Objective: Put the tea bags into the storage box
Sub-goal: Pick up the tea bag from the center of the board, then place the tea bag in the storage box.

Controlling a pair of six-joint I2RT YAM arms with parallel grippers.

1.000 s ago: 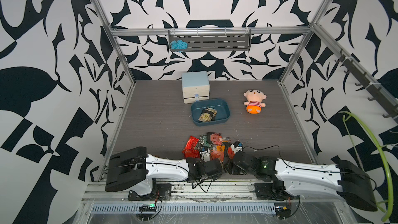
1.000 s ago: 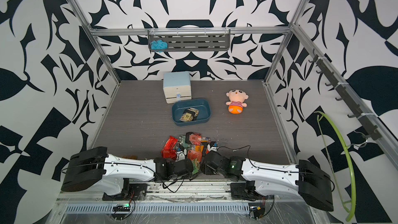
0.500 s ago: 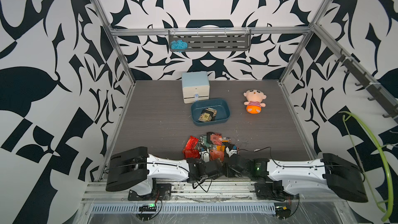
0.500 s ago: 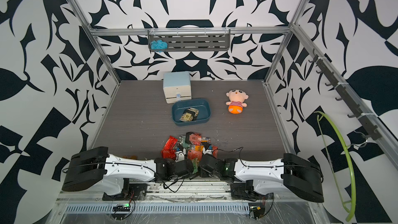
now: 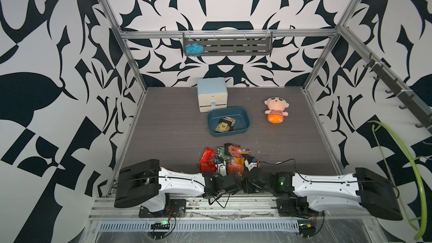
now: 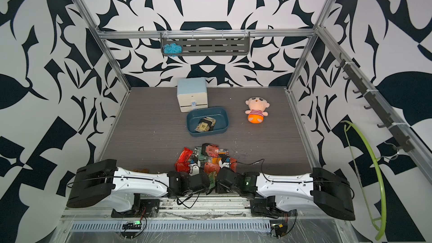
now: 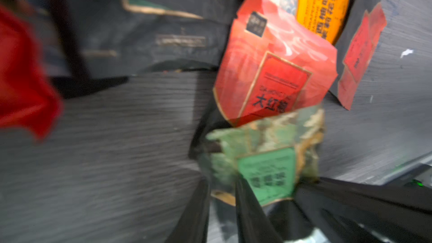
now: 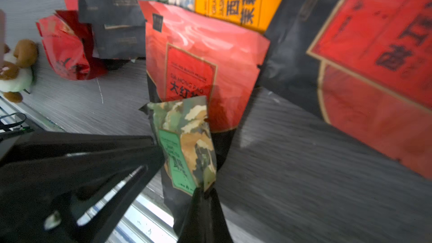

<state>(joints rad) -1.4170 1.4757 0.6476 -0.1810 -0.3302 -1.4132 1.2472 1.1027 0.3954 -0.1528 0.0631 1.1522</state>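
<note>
Tea bags (image 5: 228,160) lie heaped on the desk (image 5: 175,125); few occupy the storage box (image 5: 230,133). Right pincer (image 8: 204,191) has just clenched on the green-label tea bag (image 8: 184,146) grasped by the left pincer (image 7: 222,183): likely transfer.

**Both arms stretched low, grippers meeting tip to tip**

In both top views the left arm (image 5: 180,181) and the right arm (image 5: 327,183) lie almost flat. Each reaches inward from its own side, so their black wrists face each other near the middle. The left gripper (image 8: 156,153) points across at the right one, its two fingers drawn nearly together and pinching one edge of a green tea bag (image 8: 184,141). The right gripper (image 8: 203,191) has its fingers pressed fully together on a corner of the same bag, so both grippers hold it at once.
</note>
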